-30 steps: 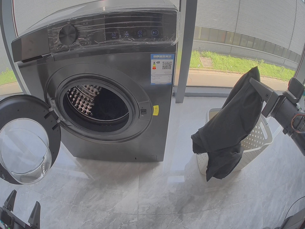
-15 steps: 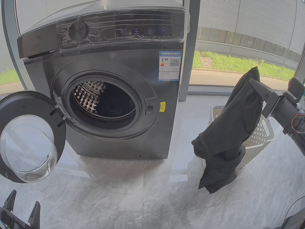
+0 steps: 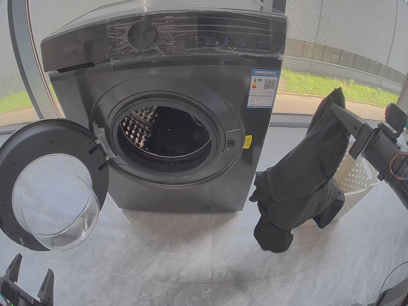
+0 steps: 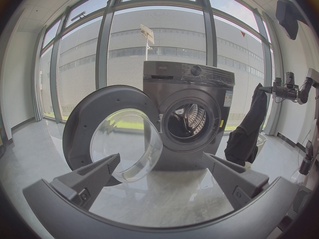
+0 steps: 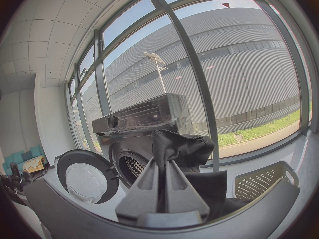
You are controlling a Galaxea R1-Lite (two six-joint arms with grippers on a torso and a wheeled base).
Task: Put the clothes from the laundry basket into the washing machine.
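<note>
Clothes: one dark garment [image 3: 306, 171] hangs from right claw [image 3: 334, 107], off the floor [image 3: 191, 251], just right of washing machine [image 3: 238, 107] and in front of laundry basket [image 3: 361, 177]; lower end bunched up.
Right claw: pressed together, pinching garment's top edge.
Laundry basket: white, perforated, on floor behind garment, near window.
Washing machine: door [image 3: 42, 145] swung wide open to robot's left; drum [image 3: 165, 132] opening uncovered, dark inside.
Left claw [image 3: 33, 266]: low, well apart from machine, fingers spread, holding nothing.
</note>
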